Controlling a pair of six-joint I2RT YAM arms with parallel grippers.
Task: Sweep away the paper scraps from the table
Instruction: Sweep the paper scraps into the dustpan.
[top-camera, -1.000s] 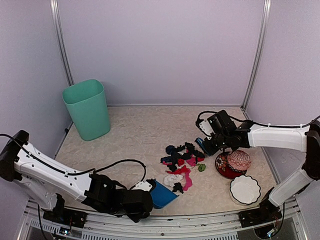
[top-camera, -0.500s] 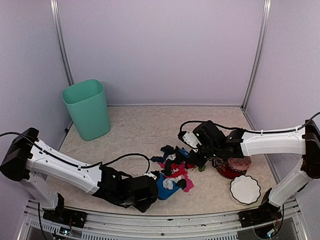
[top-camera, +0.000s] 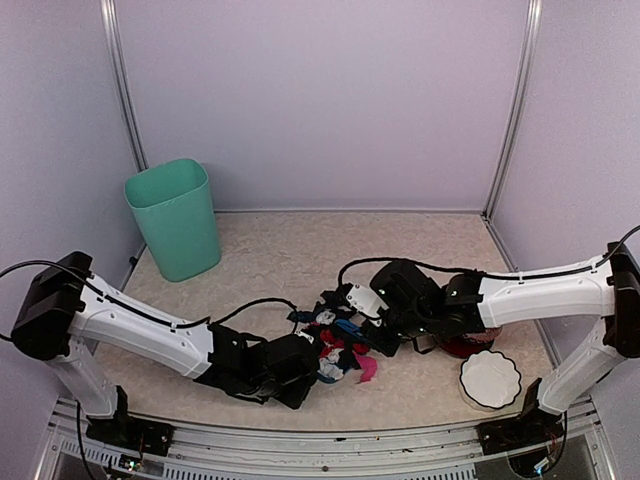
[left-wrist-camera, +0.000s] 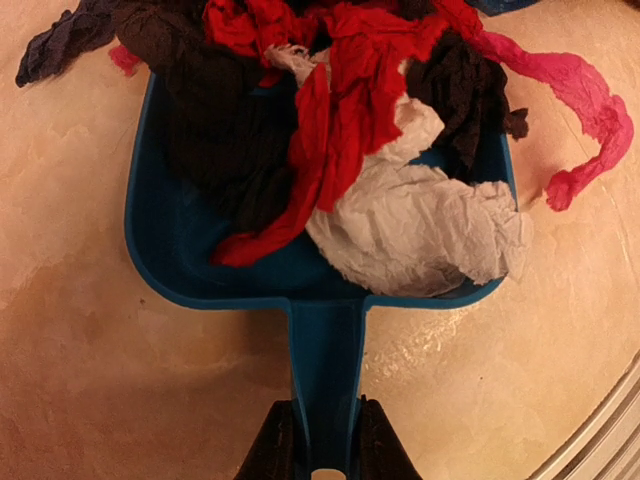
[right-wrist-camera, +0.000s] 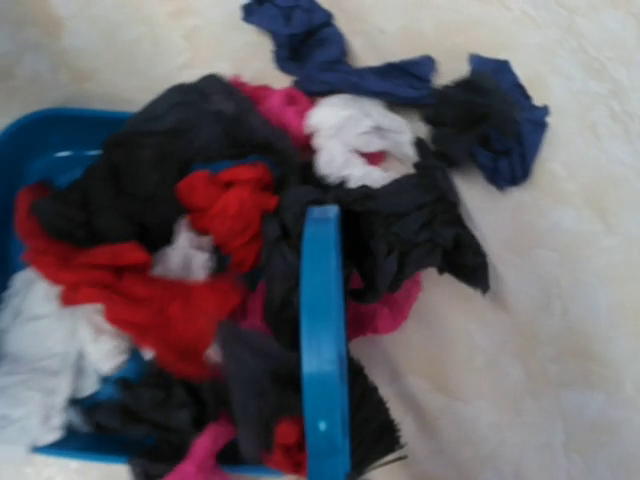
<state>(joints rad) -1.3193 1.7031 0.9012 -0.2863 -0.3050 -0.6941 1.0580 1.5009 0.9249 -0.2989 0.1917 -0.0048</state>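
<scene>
White-shelled left arm (top-camera: 140, 335) and right arm (top-camera: 540, 295), black joints, thin black cables (top-camera: 250, 301), black fingers (left-wrist-camera: 272, 447)

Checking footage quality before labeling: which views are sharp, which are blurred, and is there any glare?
Left wrist: sharp, paper scraps and blue dustpan crisp, mild sheen on the table beside the handle. Right wrist: blurred throughout, blue brush edges soft. Top external: evenly lit, in focus, no glare.

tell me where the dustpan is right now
The blue dustpan rests on the table, near the middle of its front edge in the top view. The left gripper holds its handle, and paper scraps are piled in it.
</scene>
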